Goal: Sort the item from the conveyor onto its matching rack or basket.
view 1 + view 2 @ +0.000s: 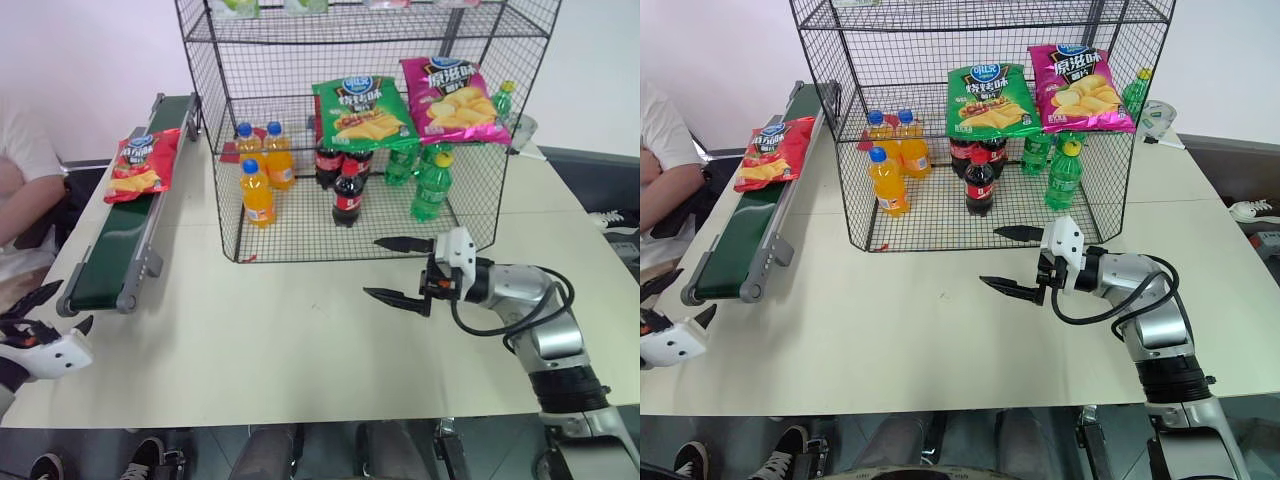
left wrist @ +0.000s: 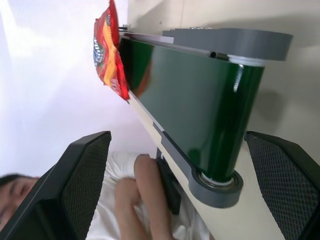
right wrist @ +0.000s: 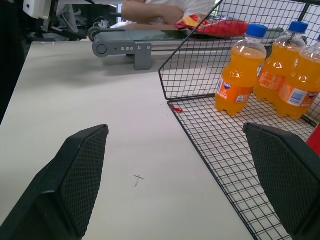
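A red crinkly chip bag (image 1: 142,164) lies on the far half of the dark green conveyor (image 1: 118,240), which runs along the table's left side. The same bag (image 2: 108,50) shows at the belt's far end in the left wrist view. My left gripper (image 1: 45,315) is open at the table's near left corner, just short of the conveyor's near end, holding nothing. My right gripper (image 1: 398,270) is open above the table in front of the black wire rack (image 1: 360,130), pointing left, empty.
The rack's lower tier holds orange soda bottles (image 1: 262,170), cola bottles (image 1: 345,180) and green bottles (image 1: 430,180); a green chip bag (image 1: 362,112) and a magenta chip bag (image 1: 452,100) lie on a tier above. A person (image 1: 25,180) sits left of the conveyor.
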Controlling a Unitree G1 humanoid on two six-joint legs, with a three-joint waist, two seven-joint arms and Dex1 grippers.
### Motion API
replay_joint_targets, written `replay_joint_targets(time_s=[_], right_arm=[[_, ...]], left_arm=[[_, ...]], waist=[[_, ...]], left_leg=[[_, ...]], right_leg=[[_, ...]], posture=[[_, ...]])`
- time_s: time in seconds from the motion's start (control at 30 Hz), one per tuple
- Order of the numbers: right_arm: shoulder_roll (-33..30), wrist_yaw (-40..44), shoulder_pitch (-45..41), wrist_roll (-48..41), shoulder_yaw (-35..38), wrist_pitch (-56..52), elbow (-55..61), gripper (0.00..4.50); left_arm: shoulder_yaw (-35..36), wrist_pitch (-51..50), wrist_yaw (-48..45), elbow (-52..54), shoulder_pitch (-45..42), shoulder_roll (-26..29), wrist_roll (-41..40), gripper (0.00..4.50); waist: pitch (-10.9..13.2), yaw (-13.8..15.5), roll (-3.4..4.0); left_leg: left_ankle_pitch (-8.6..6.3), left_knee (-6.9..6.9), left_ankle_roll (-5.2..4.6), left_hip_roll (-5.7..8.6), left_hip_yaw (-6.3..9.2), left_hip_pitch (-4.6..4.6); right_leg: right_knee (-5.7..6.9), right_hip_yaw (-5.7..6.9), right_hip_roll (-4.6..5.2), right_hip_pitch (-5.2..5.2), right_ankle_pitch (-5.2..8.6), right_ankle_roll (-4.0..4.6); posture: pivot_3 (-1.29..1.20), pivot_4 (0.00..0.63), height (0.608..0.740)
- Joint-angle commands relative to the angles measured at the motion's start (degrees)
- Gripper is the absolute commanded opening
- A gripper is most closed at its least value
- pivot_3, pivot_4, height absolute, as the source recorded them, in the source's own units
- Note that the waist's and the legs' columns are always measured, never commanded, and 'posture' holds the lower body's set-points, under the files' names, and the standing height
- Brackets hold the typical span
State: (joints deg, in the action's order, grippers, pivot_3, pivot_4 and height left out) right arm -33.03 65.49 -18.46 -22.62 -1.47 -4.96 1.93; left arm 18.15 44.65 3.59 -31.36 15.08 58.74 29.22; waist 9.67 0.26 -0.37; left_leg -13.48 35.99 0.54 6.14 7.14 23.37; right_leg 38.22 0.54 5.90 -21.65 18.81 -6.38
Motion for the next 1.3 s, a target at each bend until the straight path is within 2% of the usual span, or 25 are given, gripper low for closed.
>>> replay_joint_targets(time_s=[0.03,0.53,0.83,1.03,1.3], right_arm=[[-0.03,-0.43,-0.52,0.04,0.85,1.59,0.69,4.5],[-0.29,-0.76,-0.41,-0.24,1.33,2.24,0.52,4.5],[-0.13,2.66,0.49,-5.42,1.25,0.28,5.49,4.5],[-2.35,8.11,2.73,-8.04,-0.89,-2.14,9.68,4.5],[-0.63,6.07,0.59,-6.94,-1.27,-2.1,8.27,4.5]], left_arm=[[-0.44,-0.25,1.23,-0.4,-0.8,1.38,-0.03,4.47],[-1.89,-1.18,1.84,-0.19,-0.9,2.79,0.45,4.47],[-1.38,-2.39,1.6,0.1,-0.24,2.07,-1.87,4.47],[-2.19,-3.19,1.74,0.55,-0.57,1.91,-1.53,4.47],[-3.19,-3.94,1.7,0.83,-2.09,0.97,-1.54,4.47]], waist=[[0.0,0.0,0.0],[0.0,-0.09,-0.01],[-0.02,0.04,-0.03],[-0.03,0.07,-0.04],[-0.03,0.02,-0.05]], left_leg=[[0.0,0.0,0.0,0.0,0.0,0.0],[0.0,0.01,0.0,0.0,0.0,0.0],[0.0,0.02,0.0,0.0,0.0,0.0],[0.0,0.02,0.0,0.0,0.0,0.0],[0.0,0.02,0.0,0.0,-0.01,0.0]], right_leg=[[0.0,0.0,0.0,0.0,0.0,0.0],[0.04,0.0,-0.01,-0.01,0.0,0.0],[0.05,-0.01,0.0,-0.01,0.0,0.0],[0.05,-0.01,0.0,-0.01,0.0,0.0],[0.08,-0.01,0.0,-0.02,0.0,0.0]], posture=[[0.0,0.15,0.74],[0.0,0.15,0.74],[0.0,0.15,0.74],[0.0,0.15,0.74],[0.0,0.15,0.74]])
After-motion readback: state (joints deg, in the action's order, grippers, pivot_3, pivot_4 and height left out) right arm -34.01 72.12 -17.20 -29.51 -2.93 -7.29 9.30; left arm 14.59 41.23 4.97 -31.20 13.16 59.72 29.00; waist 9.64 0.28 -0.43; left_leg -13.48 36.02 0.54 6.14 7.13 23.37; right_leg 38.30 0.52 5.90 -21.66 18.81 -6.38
